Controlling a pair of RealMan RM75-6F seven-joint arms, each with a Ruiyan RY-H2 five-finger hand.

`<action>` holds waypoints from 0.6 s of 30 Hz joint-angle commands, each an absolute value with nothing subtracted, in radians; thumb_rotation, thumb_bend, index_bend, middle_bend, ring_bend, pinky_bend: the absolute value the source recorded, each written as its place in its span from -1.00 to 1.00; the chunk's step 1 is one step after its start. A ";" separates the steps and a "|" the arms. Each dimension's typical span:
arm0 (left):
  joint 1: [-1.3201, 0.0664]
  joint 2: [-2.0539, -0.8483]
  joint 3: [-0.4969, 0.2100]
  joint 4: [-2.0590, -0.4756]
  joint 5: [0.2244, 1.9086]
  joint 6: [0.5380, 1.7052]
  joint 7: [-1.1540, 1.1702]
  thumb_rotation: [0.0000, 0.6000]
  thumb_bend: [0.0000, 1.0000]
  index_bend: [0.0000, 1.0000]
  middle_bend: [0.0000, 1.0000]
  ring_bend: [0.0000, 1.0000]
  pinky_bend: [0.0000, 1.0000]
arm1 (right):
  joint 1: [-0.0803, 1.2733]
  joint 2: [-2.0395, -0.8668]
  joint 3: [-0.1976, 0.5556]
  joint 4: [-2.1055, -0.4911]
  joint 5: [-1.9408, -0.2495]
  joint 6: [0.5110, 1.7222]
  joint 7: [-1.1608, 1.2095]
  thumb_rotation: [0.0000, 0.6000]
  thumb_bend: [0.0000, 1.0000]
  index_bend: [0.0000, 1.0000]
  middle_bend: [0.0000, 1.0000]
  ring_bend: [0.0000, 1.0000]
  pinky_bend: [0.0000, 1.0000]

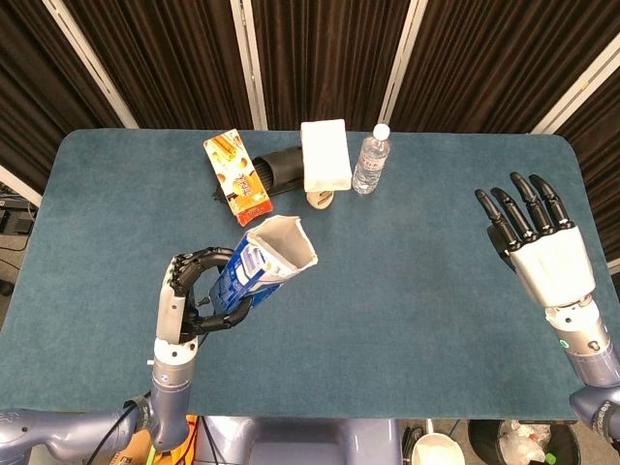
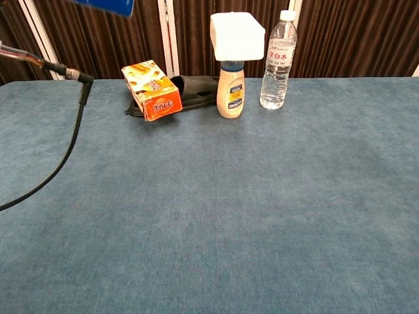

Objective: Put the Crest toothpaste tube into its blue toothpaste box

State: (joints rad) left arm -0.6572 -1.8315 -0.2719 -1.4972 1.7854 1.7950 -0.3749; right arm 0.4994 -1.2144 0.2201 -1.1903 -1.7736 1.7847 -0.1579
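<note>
My left hand (image 1: 192, 300) is raised above the front left of the table and grips the blue toothpaste box (image 1: 260, 262). The box tilts up and to the right, its open white mouth facing the camera in the head view. A corner of the blue box (image 2: 105, 6) shows at the top left edge of the chest view. Whether the toothpaste tube is inside the box cannot be told; no tube lies on the table. My right hand (image 1: 538, 242) hovers at the right side with its fingers spread and nothing in it.
At the back of the table stand an orange snack box (image 1: 235, 177), a black slipper (image 1: 281, 170), a sauce bottle under a white block (image 1: 325, 155) and a water bottle (image 1: 370, 160). A black cable (image 2: 62, 150) crosses the left of the chest view.
</note>
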 commanded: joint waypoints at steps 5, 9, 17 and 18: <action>-0.624 -1.743 -0.200 -1.442 1.762 1.707 -0.320 1.00 0.22 -0.04 0.22 0.20 0.35 | 0.498 -1.206 0.223 -1.210 -1.776 1.787 -0.156 1.00 -0.13 -0.64 -0.30 -0.66 -0.51; -0.593 -1.697 -0.138 -1.400 1.734 1.643 -0.286 1.00 0.22 -0.04 0.23 0.20 0.35 | 0.498 -1.197 0.227 -1.233 -1.780 1.788 -0.161 1.00 -0.13 -0.64 -0.30 -0.66 -0.51; -0.537 -1.675 -0.030 -1.328 1.642 1.475 -0.160 1.00 0.20 -0.06 0.22 0.19 0.33 | 0.496 -1.182 0.226 -1.291 -1.799 1.790 -0.183 1.00 -0.13 -0.64 -0.30 -0.66 -0.51; -0.534 -1.676 -0.024 -1.326 1.631 1.457 -0.145 1.00 0.19 -0.07 0.21 0.19 0.33 | 0.496 -1.180 0.226 -1.297 -1.802 1.791 -0.186 1.00 -0.13 -0.64 -0.30 -0.66 -0.51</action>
State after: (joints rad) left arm -0.5484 -1.6799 -0.0456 -1.3399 1.6590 1.4946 -0.1798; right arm 0.4966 -1.1827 0.2266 -1.2928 -1.7983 1.7898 -0.1825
